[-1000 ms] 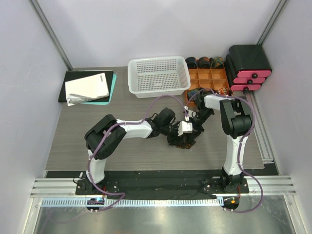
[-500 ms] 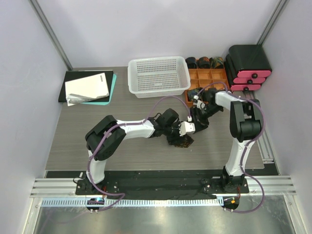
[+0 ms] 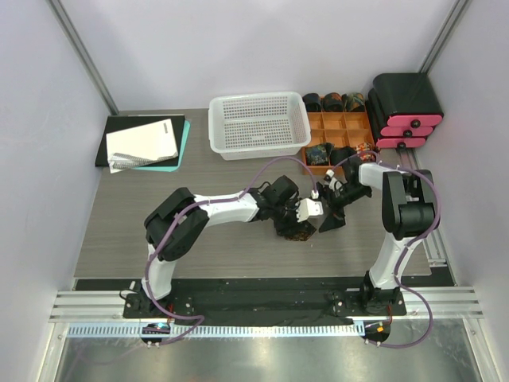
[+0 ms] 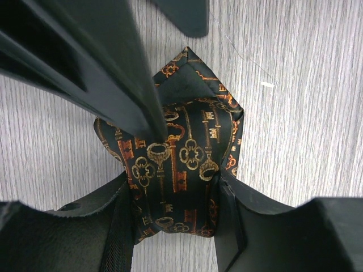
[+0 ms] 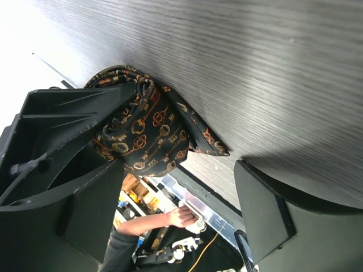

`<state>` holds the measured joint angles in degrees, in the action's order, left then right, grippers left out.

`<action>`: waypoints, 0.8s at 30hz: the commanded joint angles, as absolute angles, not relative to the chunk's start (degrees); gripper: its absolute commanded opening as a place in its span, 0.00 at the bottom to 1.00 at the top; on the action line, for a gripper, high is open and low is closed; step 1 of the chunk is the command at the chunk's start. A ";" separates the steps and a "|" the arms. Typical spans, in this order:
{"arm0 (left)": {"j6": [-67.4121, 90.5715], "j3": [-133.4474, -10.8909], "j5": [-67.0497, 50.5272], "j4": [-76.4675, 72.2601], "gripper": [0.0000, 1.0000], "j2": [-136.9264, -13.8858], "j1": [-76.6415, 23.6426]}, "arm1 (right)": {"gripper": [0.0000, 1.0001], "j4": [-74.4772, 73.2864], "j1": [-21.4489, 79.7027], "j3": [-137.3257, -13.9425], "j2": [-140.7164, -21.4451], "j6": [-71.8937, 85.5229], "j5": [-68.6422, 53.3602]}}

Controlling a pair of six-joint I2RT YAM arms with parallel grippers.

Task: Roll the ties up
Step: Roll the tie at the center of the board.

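Here the left hand (image 4: 173, 224) clamps the rolled tie (image 4: 184, 153) on the surface (image 5: 255, 68); the right hand (image 5: 173, 212), at the tie's three o'clock, stands apart.

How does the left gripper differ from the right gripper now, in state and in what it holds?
The left gripper is closed on the rolled tie, a finger against each side; the right gripper stands wide open and holds nothing. The tie sits between the left gripper's fingers, but beside one finger of the right gripper. Both are black, two-fingered and low over the grey table.
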<state>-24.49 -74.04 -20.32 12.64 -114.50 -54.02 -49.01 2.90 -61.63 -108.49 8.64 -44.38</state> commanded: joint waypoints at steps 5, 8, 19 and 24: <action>-25.75 -72.07 -15.21 22.68 0.15 -120.32 -54.23 | 0.72 -39.11 7.20 -57.30 -109.42 11.69 -42.19; -25.58 -72.25 -15.21 22.59 0.15 -120.41 -54.23 | 0.67 -37.36 7.47 -57.66 -110.56 11.69 -42.36; -23.91 -71.46 -14.94 21.97 0.16 -120.15 -54.23 | 0.40 -34.90 7.65 -57.83 -106.79 12.30 -44.38; -22.94 -71.63 -14.94 21.53 0.17 -120.50 -54.32 | 0.52 -33.32 8.09 -56.34 -106.70 13.62 -47.19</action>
<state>-23.49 -74.94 -20.25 13.76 -114.98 -54.04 -39.77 6.48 -58.08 -107.61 12.53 -48.45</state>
